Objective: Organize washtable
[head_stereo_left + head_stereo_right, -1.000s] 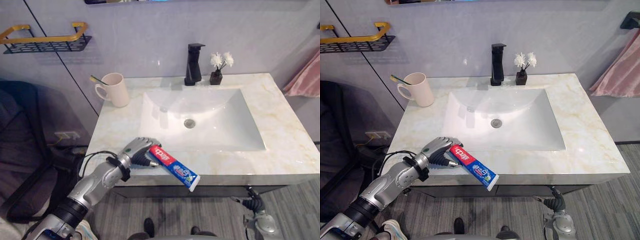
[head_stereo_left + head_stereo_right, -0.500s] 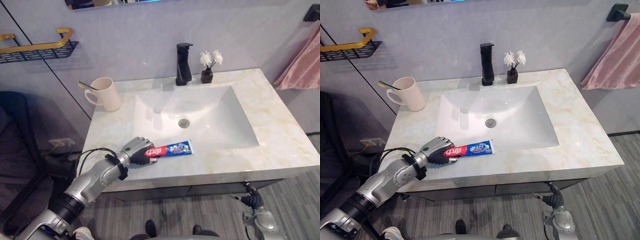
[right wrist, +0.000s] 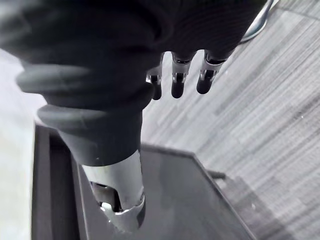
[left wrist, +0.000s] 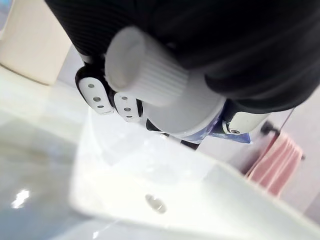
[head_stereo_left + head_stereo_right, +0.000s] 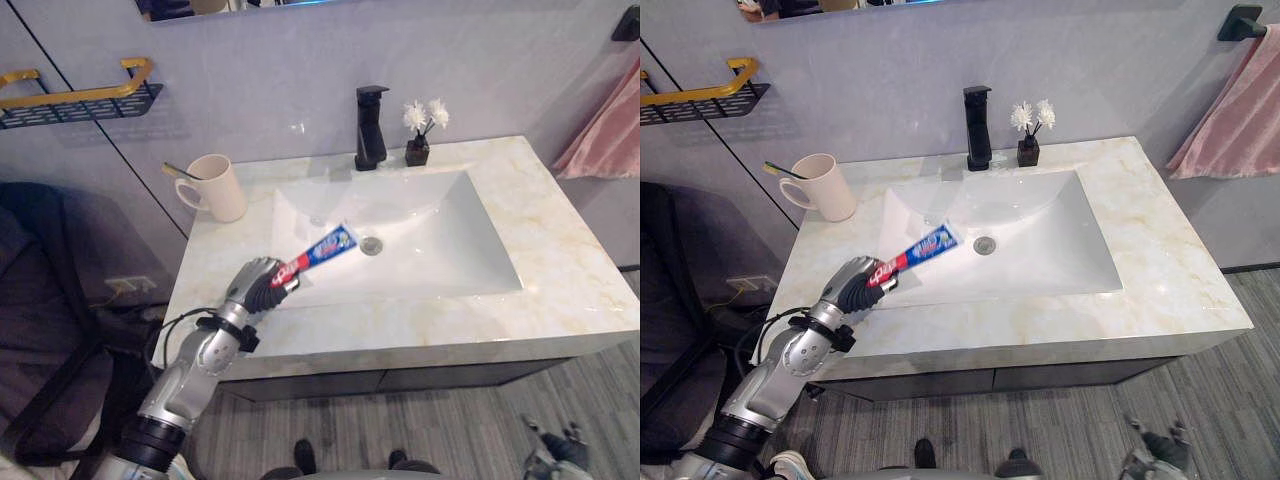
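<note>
My left hand (image 5: 256, 286) is shut on the cap end of a red and blue toothpaste tube (image 5: 322, 247). The tube is lifted off the marble counter (image 5: 560, 270) and slants up and away over the left rim of the white sink (image 5: 440, 250). In the left wrist view the tube's white cap (image 4: 145, 70) pokes out of my curled fingers (image 4: 95, 92). A cream cup (image 5: 222, 187) with a toothbrush (image 5: 178, 171) in it stands at the counter's back left. My right hand (image 3: 125, 45) hangs low over the floor, its fingers (image 3: 179, 80) relaxed and holding nothing.
A black faucet (image 5: 370, 127) and a small dark vase of white flowers (image 5: 420, 132) stand behind the sink. On the wall at the left hangs a black and gold rack (image 5: 80, 95). A pink towel (image 5: 602, 140) hangs at the right.
The tube hung past the counter's front edge, then pointed right along the counter; now my left hand has swung it up over the sink's left rim. The camera shifted too.
</note>
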